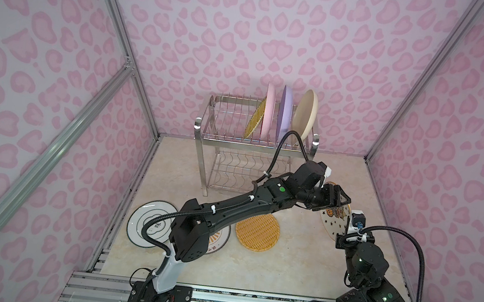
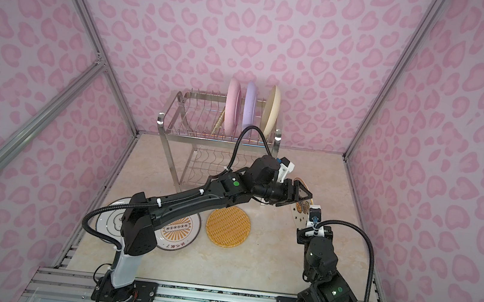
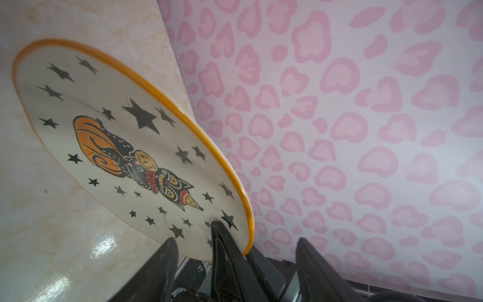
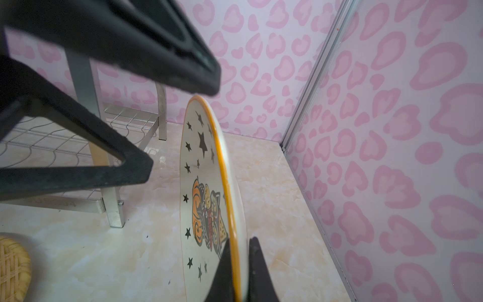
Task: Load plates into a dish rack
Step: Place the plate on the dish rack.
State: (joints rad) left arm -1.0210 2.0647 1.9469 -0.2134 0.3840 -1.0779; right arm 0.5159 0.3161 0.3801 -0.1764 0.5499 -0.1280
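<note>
And the right end effector (image 4: 240, 239) had the star plate (image 4: 206, 183) pinched by its orange rim, standing it on edge over the table (image 4: 104, 248), just right of the rack (image 1: 235, 142). The left end effector (image 3: 235, 239) sat spread wide, that same rim showing between its 2 fingers (image 3: 156, 272) in the left wrist view, no squeeze on it.

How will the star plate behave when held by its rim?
Likely stiff: the star plate shows no bend with the right gripper pinching only its rim. Its smooth face looks slippery, so it may swivel. Looks ceramic, so probably fragile.
</note>
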